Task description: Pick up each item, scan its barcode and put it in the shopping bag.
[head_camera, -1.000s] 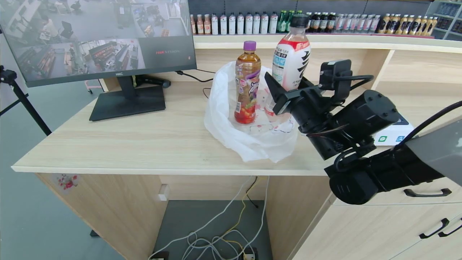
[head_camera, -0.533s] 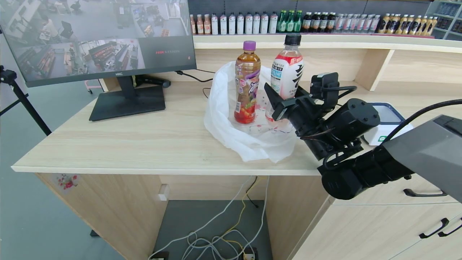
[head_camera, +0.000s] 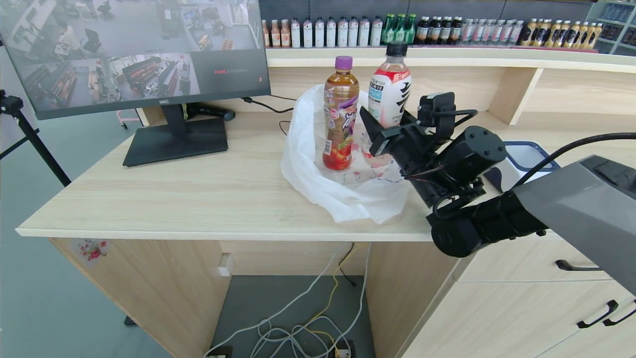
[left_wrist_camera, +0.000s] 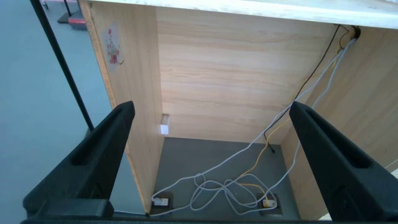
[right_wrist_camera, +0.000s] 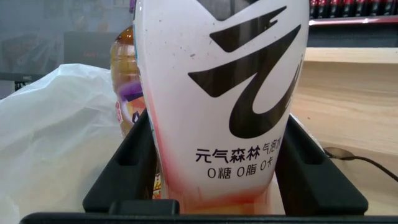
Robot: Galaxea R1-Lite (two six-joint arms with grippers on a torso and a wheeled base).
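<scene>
A white plastic shopping bag point(head_camera: 318, 184) lies open on the wooden counter point(head_camera: 198, 194). A brown tea bottle point(head_camera: 340, 114) with a purple cap stands upright inside it. My right gripper point(head_camera: 380, 135) is shut on a white-labelled bottle point(head_camera: 390, 84) with a black cap, held upright with its base low in the bag just right of the tea bottle. The right wrist view shows this white bottle point(right_wrist_camera: 224, 93) between my fingers point(right_wrist_camera: 124, 168), with the tea bottle point(right_wrist_camera: 127, 81) and bag point(right_wrist_camera: 56, 130) behind. My left gripper point(left_wrist_camera: 211, 155) hangs open below the counter edge.
A monitor point(head_camera: 134, 49) stands at the counter's back left with a black handheld device point(head_camera: 208, 112) behind its base. A white and blue device point(head_camera: 526, 159) sits right of the bag. Bottles line the rear shelf point(head_camera: 427, 30). Cables point(head_camera: 298, 323) trail under the counter.
My right arm has carried the white bottle down and to the left, lowering it into the bag beside the tea bottle. The tea bottle and bag stayed put.
</scene>
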